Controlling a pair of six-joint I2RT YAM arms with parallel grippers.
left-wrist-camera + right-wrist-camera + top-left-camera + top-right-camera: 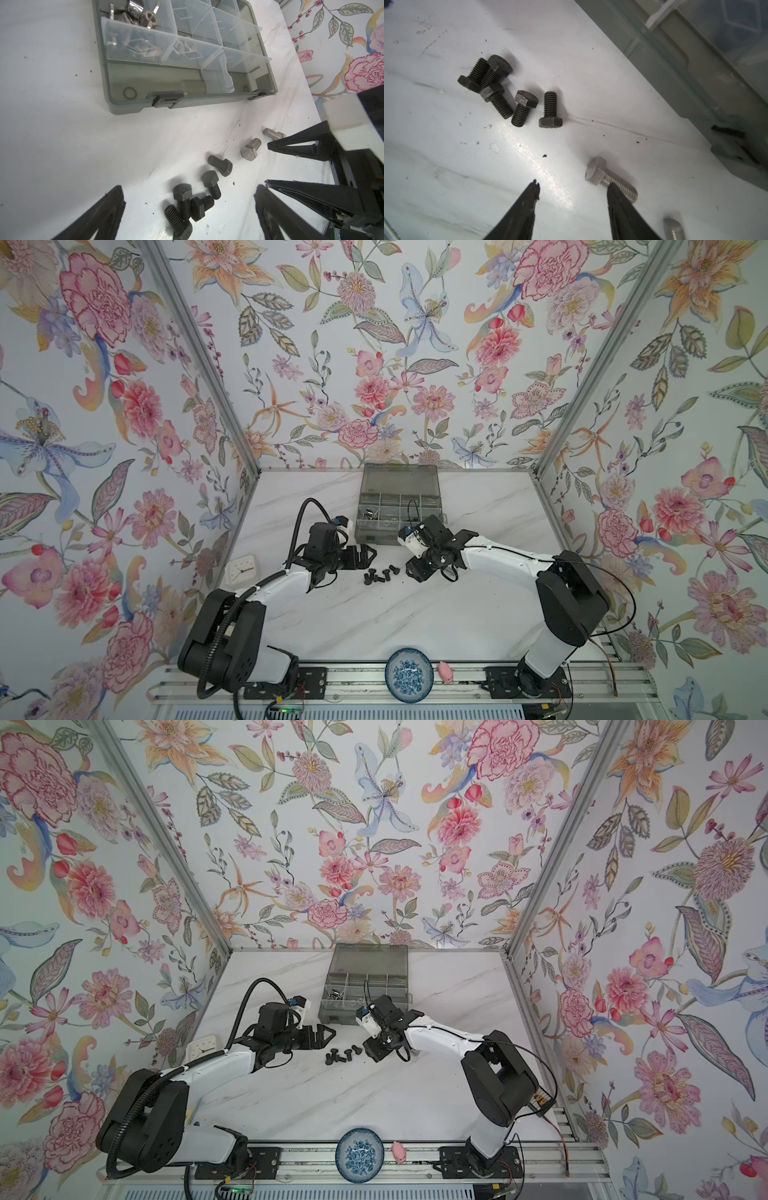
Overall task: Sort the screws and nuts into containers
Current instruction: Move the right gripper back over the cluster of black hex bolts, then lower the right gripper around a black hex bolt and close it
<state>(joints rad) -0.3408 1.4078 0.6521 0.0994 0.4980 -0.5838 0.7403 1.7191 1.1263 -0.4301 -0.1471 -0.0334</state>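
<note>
Several black screws (380,574) (343,1054) lie in a loose heap on the white marble table between my two grippers. Two silver screws (250,150) (610,180) lie beside them, nearer my right gripper. The grey organizer box (399,506) (365,986) stands open behind, and silver wing nuts (148,17) sit in its containers on the left. My left gripper (370,554) (190,190) is open, its fingers held above the table near the black heap. My right gripper (412,570) (573,185) is open over the table. One of its fingertips (611,187) hovers near a silver screw's thread.
A blue-and-white bowl (409,674) and a small pink object (446,672) sit on the front rail. A white clock (241,568) lies by the left wall. The box's front wall (128,108) stands close behind the screws.
</note>
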